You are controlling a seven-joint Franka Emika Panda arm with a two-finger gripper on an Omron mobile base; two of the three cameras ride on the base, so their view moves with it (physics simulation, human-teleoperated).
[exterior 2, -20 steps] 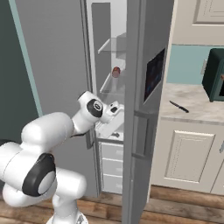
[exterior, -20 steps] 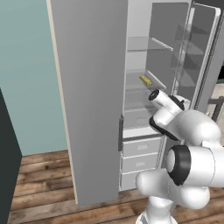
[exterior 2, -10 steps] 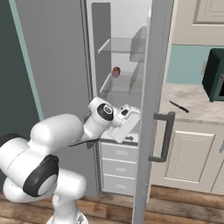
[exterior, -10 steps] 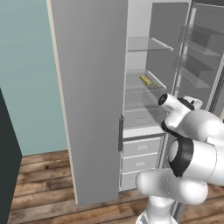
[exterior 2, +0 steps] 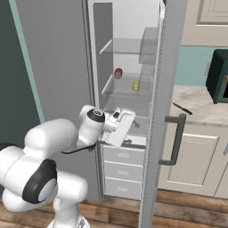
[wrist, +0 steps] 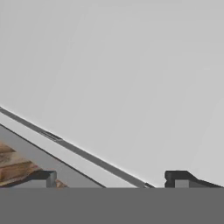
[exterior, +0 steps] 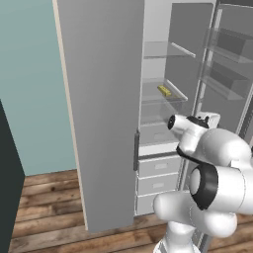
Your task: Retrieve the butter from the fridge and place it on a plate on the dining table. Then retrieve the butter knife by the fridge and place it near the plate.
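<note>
Hand [wrist: 109,178] spread wide, holding nothing, low in the open fridge [exterior 2: 129,58] by the right door. Butter [exterior: 164,91] on a glass shelf, twelve o'clock and higher, well apart. Red can [exterior 2: 118,73] just beside it at nine. Butter knife [exterior 2: 181,108] on the bench at three. Risk: reaching up, wrist clips the shelf edge or nudges the can.
</note>
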